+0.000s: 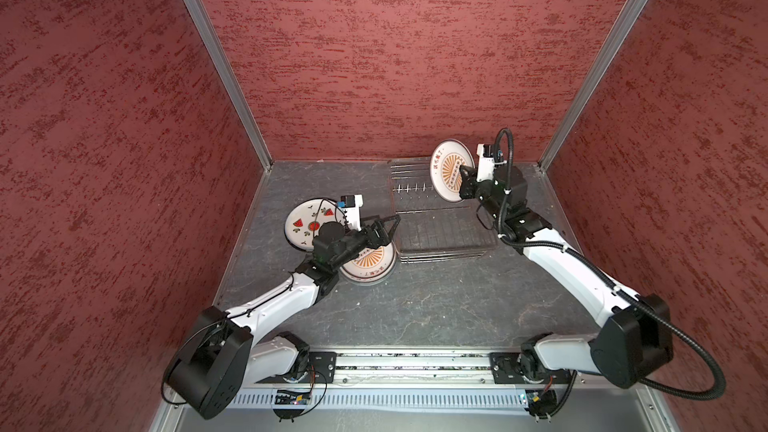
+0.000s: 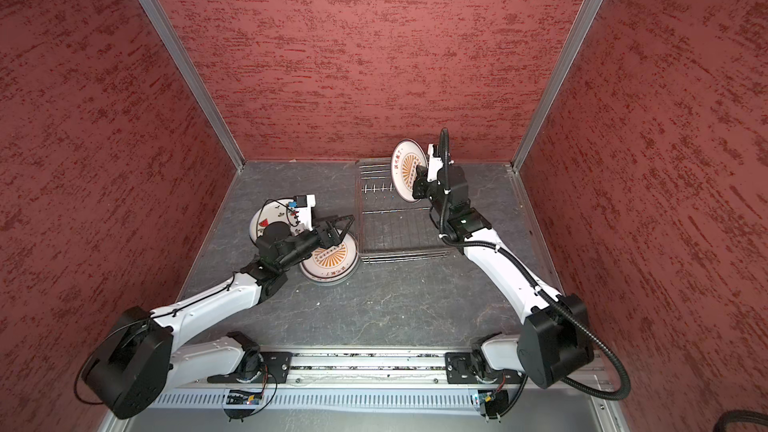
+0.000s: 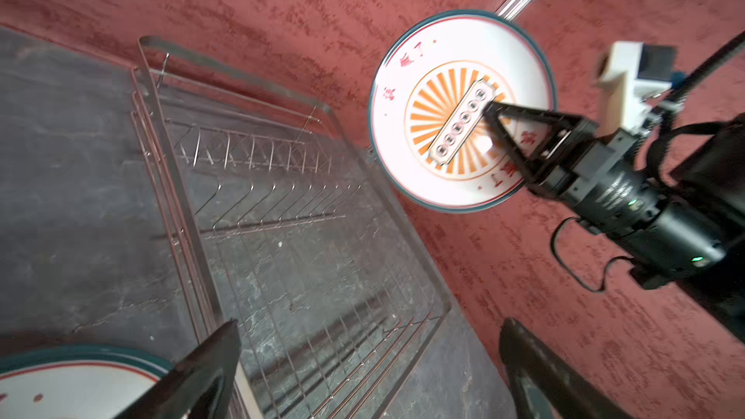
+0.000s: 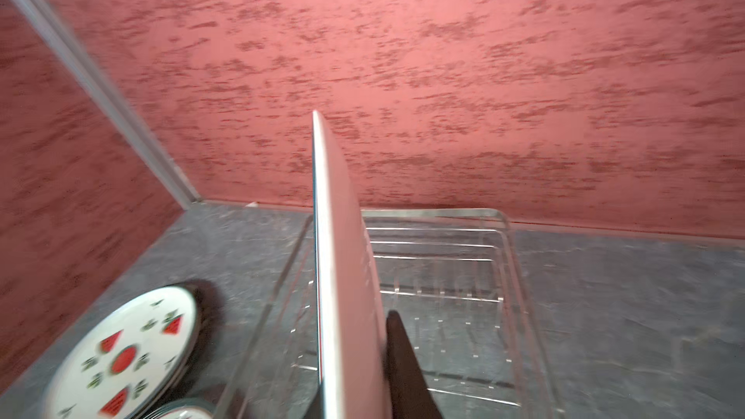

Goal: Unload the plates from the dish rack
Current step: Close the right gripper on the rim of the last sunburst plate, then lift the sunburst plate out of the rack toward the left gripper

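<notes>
- A robot test booth, lab-like.
- Red textured panels (image 1: 395, 56) between aluminium posts (image 1: 216, 60) box it in.
- Two robot arms (image 1: 270, 305) stand on a metal rail (image 1: 415, 361), circuit boards (image 1: 291, 399) exposed.
- A dish rack (image 1: 440, 234) sits on the grey table (image 1: 415, 305).

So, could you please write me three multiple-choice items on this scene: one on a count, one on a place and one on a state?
1. How many plates stand in the dish rack? A) none B) two C) four
2. Where does the watermelon plate lie? A) inside the rack B) outside the rack, to its left C) outside the rack, to its right
3. What are the right fingers doing? A) standing open B) shut on the sunburst plate C) shut on nothing

Answers: 1 A, since no plate stands in the rack; 2 B, since it lies flat beside the rack; 3 B, since they clamp that plate on edge above the rack.
</notes>
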Available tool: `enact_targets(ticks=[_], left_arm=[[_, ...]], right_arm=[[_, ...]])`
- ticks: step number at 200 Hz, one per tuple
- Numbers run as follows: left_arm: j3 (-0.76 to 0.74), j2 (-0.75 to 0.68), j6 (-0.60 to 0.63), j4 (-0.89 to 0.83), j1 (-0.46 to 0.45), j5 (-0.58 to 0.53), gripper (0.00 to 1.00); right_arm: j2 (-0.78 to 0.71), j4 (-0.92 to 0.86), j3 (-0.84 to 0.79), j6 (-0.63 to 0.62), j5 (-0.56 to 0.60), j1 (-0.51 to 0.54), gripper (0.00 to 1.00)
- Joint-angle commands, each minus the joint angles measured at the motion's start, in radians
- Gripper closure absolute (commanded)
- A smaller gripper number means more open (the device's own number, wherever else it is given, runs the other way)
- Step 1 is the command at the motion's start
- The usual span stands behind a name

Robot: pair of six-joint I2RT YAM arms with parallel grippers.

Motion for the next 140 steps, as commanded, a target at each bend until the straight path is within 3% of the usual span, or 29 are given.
enact_targets(ticks=[1,38,64,140], left_arm=[[-0.058,-0.046,-0.011,0.154,0.057,0.172,0.01],[-0.114,-0.201,0.054,0.097,0.066,0.155,0.01],[-0.127,-0.257,0.074,0.064,0.069,0.127,0.01],[-0.115,-0.184,0.092,0.18,-0.021,0.08,0.01]], right_arm=[[-0.016,0.174,-0.009,0.081,-0.309,-0.012,0.92],[-0.014,0.371,-0.076,0.2,-0.577,-0.012,0.92],[-0.024,0.527,-0.133,0.282,-0.703,-0.008,0.92],[-0.029,0.716,-0.239,0.327,-0.817,0.03,0.92]])
